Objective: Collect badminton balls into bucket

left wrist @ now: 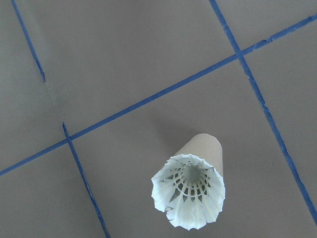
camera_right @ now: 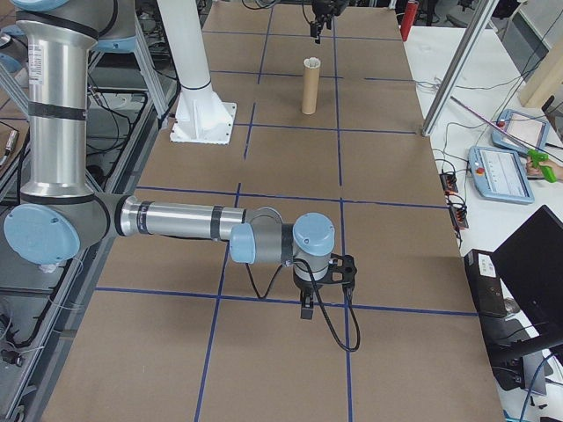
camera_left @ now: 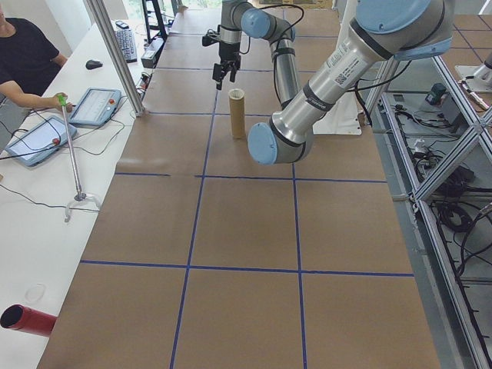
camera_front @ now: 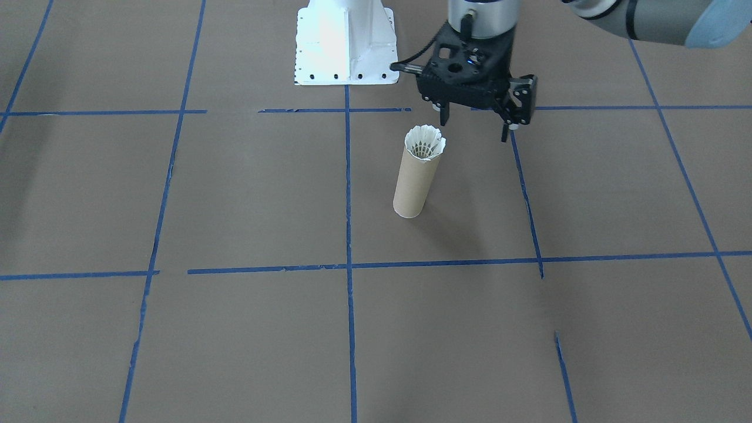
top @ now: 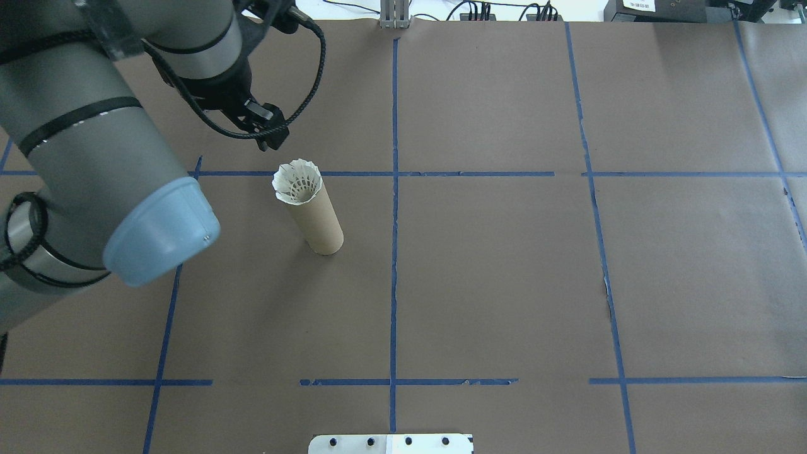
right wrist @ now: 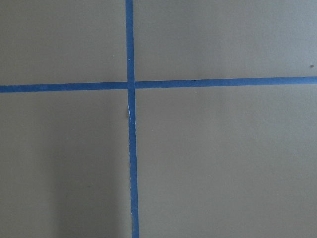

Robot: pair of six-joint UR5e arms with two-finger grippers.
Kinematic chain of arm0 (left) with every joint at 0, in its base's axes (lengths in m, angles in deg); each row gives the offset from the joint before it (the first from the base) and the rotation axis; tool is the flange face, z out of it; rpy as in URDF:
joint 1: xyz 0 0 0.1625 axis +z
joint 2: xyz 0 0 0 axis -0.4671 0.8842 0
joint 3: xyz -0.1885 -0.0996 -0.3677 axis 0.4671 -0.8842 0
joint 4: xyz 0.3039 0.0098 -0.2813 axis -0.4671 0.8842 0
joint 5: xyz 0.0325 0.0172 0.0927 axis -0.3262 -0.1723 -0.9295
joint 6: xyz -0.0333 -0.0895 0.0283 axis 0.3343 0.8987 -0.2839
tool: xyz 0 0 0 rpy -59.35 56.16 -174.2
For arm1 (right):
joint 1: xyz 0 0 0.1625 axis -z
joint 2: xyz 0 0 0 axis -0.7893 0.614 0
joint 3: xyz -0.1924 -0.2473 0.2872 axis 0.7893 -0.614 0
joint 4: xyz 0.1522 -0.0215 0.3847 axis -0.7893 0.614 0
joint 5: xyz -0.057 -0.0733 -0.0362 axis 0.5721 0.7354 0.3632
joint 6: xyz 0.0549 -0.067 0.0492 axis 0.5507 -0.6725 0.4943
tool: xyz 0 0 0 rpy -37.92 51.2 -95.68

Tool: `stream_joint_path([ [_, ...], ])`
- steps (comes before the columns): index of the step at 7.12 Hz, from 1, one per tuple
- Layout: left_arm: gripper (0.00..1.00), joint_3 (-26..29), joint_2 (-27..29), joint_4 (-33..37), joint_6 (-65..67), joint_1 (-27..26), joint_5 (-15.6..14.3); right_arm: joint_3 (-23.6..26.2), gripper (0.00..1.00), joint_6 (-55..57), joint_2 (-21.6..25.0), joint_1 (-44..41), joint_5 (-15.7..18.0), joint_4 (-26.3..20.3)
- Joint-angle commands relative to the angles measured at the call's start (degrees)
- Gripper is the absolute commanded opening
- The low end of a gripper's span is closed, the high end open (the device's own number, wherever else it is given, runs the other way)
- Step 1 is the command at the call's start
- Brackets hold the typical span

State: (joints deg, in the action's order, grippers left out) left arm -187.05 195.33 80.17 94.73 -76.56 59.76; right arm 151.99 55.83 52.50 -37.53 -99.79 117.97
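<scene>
The bucket is a tan cardboard tube standing upright on the brown table. The white feather badminton ball sits in its mouth, skirt up and flaring over the rim; the cork tip is hidden inside. The left wrist view looks down on the skirt and the tube. My left gripper hangs open and empty, a little above the tube's top, on the side away from the robot base and towards my left. My right gripper hovers low over the table far from the tube; whether it is open or shut I cannot tell.
The white robot base stands close behind the tube. Blue tape lines grid the brown table. A side table with a tablet, a person's arm and a red cylinder lies along the far edge.
</scene>
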Motion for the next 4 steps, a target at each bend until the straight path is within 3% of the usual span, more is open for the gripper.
stream_joint_path([
  [1,1.0,5.2,-12.9,18.0,-10.5,-10.6,8.9,0.0,1.0,0.0,0.0,0.0,0.1,0.0],
  [2,1.0,8.9,-15.6,21.2,-12.8,-14.8,14.5,0.0,1.0,0.0,0.0,0.0,0.1,0.0],
  [4,1.0,12.0,-19.1,20.9,-12.3,-20.2,19.1,0.0,1.0,0.0,0.0,0.0,0.0,0.0],
])
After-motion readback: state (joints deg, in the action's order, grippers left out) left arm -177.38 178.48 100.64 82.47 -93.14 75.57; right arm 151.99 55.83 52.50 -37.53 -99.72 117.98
